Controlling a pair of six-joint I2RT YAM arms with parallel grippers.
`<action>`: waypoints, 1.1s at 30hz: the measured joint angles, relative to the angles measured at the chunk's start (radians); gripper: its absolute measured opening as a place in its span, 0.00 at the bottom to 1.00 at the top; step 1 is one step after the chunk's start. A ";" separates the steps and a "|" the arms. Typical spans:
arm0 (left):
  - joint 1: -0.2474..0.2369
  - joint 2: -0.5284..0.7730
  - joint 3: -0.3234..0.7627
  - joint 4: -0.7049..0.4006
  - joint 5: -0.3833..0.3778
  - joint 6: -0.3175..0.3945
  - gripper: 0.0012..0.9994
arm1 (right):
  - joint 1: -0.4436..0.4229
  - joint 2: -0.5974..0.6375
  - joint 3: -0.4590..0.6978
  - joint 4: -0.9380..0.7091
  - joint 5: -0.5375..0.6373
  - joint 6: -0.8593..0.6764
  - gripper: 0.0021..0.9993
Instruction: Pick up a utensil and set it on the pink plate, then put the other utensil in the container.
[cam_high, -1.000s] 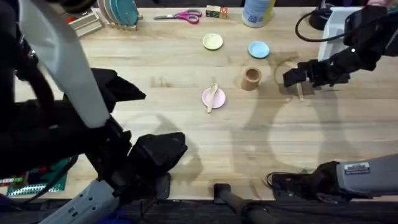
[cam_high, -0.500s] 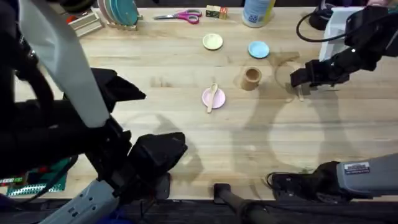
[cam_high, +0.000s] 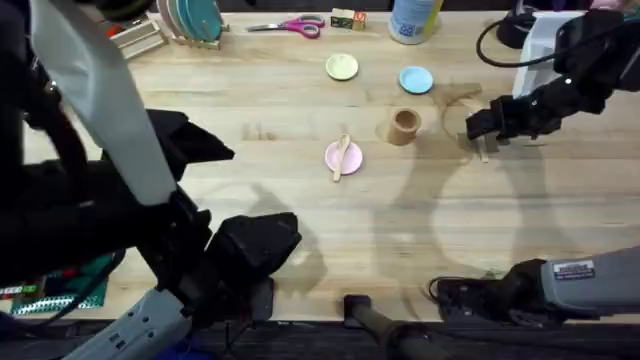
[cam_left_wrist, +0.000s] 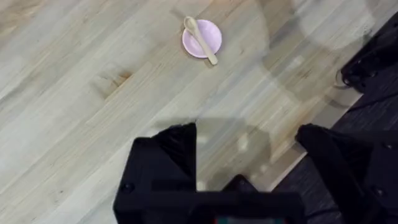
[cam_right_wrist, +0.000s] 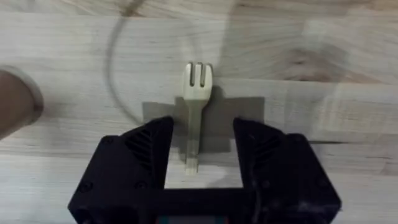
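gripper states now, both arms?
Left hand: open, empty, above bare table.
Right hand: open, fingers either side of the wooden fork, not gripping it.

The right gripper hangs low over the wooden fork with its two black fingers wide apart, one on each side of the fork's handle and not touching it, while the left gripper hangs open, high up and far from the fork.

the right gripper has shifted slightly away from the container, still low over the fork.
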 joint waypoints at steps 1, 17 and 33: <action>0.000 0.000 0.000 0.000 0.000 0.000 0.99 | 0.000 0.000 0.000 0.000 0.000 0.001 0.59; 0.000 0.000 0.000 0.000 0.000 0.000 0.99 | 0.000 0.002 0.000 0.010 0.001 0.012 0.30; 0.000 0.000 0.000 0.000 0.000 0.000 0.99 | -0.001 0.003 0.006 -0.011 -0.033 0.018 0.03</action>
